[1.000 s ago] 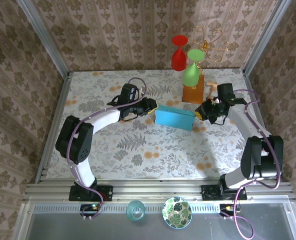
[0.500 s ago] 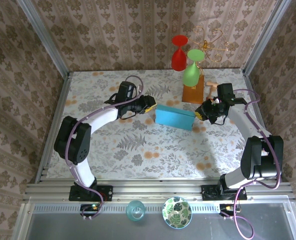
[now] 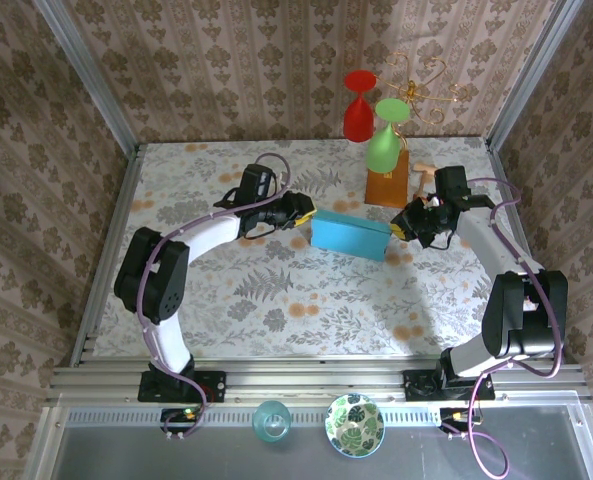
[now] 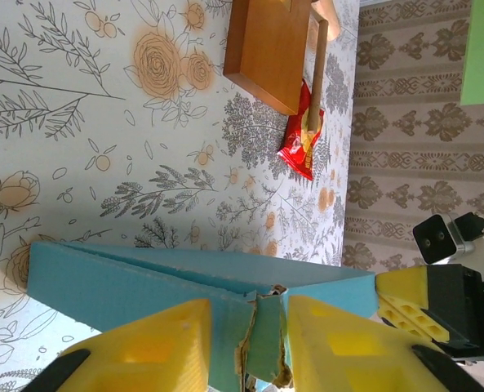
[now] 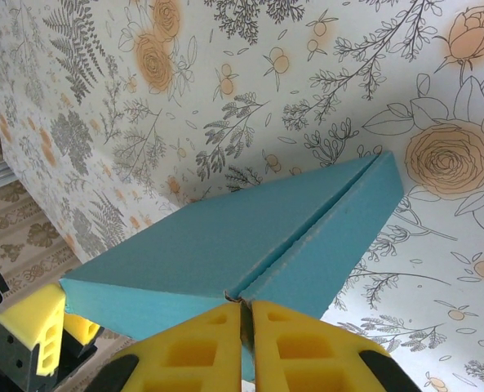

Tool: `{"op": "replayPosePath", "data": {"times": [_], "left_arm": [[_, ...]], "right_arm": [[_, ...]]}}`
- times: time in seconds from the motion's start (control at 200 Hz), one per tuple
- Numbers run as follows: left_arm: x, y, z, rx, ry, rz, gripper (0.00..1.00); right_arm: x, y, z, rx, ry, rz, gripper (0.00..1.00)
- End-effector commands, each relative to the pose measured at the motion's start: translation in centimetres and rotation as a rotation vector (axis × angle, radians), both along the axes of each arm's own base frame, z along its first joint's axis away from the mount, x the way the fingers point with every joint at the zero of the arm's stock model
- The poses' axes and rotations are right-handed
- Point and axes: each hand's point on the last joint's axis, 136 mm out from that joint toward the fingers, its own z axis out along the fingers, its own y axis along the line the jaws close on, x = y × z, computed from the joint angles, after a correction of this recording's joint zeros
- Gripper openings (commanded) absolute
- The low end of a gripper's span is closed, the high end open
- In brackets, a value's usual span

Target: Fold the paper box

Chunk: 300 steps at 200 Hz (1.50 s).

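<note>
Right gripper (image 5: 243,310) is clamping one end of the paper box (image 5: 217,245), left gripper (image 4: 250,317) is straddling the frayed opposite end, bite unclear; tugging risks tearing it there.

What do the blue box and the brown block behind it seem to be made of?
The paper box: thin cardboard, matte sky-blue; its torn edge shows pale ragged fibres and its creases are sharp. The brown block: probably wood or a wood-like board, smooth orange-brown with a slight sheen; no grain is clear.
</note>
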Motion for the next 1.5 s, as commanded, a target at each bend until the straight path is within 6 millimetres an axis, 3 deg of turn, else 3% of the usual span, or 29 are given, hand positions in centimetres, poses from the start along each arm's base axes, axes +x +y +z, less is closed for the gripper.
{"op": "replayPosePath", "data": {"times": [0.0,0.645,1.045,1.495], "left_arm": [[0.1,-0.2,-0.4,-0.012,0.008,-0.005,0.29],[-1.6,0.6,-2.8,-0.015,0.049,0.008,0.25],[-2.6,1.2,-4.3,0.007,0.067,0.013,0.15],[-3.0,1.3,-5.3,0.024,0.078,0.01,0.13]], "right_arm": [[-2.1,-0.7,-2.8,-0.065,0.141,-0.01,0.11],[-2.0,-0.8,-3.0,-0.067,0.143,-0.012,0.11],[-2.1,-0.8,-3.0,-0.075,0.141,-0.008,0.1],[-3.5,-1.2,-4.0,-0.138,0.154,0.043,0.05]]}}
